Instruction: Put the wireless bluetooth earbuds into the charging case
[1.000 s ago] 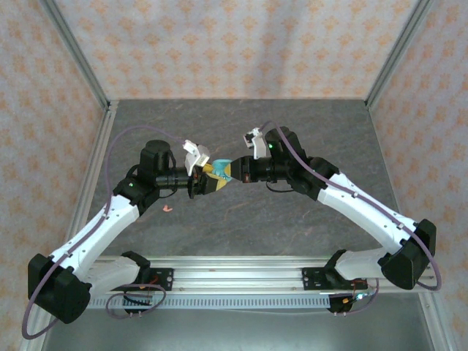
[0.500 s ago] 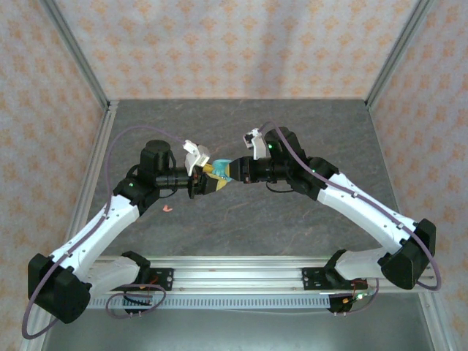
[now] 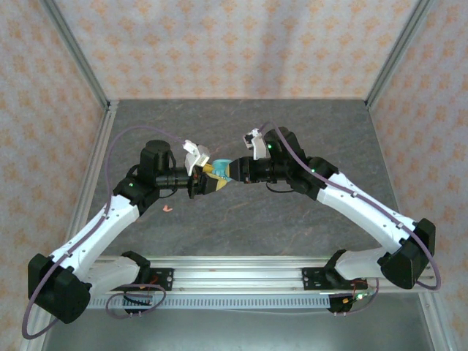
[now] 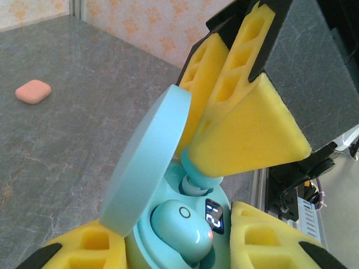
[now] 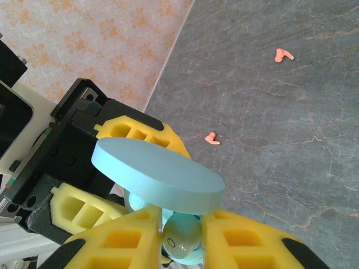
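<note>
My left gripper (image 3: 207,179) is shut on the teal charging case (image 4: 224,238), whose lid (image 4: 148,168) stands open. One teal earbud (image 4: 176,221) lies seated in the case beside a lit display (image 4: 213,216). My right gripper (image 5: 182,235) meets it from the other side, letting go of a second teal earbud (image 5: 182,242). That earbud (image 4: 197,171) stands upright with its tip at the empty socket. Two coral-pink earbuds (image 5: 283,55) (image 5: 211,138) lie loose on the table.
A coral-pink oval case (image 4: 33,91) rests shut on the grey stone-pattern table (image 3: 292,219). A pink speck (image 3: 167,210) lies near the left arm. Patterned walls close the table on three sides, and a metal rail (image 3: 234,278) runs along the near edge.
Both arms stay almost still, grippers meeting over the middle of the table. The right gripper has opened slightly.
</note>
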{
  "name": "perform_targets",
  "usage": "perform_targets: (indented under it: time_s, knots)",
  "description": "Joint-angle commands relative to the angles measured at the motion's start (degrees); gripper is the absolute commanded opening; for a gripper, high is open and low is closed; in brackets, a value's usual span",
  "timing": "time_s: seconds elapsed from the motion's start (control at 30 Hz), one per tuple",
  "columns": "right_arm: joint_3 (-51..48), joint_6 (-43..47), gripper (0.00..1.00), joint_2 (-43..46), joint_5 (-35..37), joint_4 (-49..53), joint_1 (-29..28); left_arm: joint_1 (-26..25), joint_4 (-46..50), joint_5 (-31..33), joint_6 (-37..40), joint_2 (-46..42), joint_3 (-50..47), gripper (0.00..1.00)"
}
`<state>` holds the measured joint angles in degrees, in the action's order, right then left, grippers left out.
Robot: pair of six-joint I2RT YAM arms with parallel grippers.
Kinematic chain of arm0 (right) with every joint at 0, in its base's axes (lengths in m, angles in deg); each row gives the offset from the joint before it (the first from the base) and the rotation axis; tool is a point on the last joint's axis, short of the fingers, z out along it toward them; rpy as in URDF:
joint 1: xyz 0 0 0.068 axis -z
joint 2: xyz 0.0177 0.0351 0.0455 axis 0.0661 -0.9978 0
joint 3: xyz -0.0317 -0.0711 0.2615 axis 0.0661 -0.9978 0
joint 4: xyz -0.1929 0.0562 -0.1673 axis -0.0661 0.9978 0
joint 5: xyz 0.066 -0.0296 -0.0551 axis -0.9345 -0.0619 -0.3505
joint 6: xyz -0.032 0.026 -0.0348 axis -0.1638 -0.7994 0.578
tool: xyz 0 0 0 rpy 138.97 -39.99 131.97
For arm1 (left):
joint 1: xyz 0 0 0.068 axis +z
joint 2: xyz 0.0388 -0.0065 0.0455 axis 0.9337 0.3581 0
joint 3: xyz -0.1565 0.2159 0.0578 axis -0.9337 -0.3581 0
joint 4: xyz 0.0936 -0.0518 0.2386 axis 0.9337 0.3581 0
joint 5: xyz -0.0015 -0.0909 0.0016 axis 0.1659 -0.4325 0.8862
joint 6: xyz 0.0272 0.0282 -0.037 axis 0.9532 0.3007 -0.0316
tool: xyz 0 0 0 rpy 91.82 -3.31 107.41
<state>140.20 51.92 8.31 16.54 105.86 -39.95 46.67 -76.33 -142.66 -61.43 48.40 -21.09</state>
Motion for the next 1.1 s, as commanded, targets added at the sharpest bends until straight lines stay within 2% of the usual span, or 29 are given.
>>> perform_targets:
  time_s: [0.0,0.63,1.07]
  knots:
    - [1.62,0.94,0.26,-0.23,1.56,1.17,-0.29,0.31,-0.63,-0.9,-0.1,-0.58,2.62,0.05]
    - [2.06,0.58,0.28,1.03,1.6,1.14,-0.29,0.29,-0.54,-0.84,-0.02,-0.74,2.82,0.05]
    - [3.44,1.83,0.3,9.11,7.39,4.59,0.52,0.29,-0.63,-1.08,-0.37,-0.51,3.91,0.05]
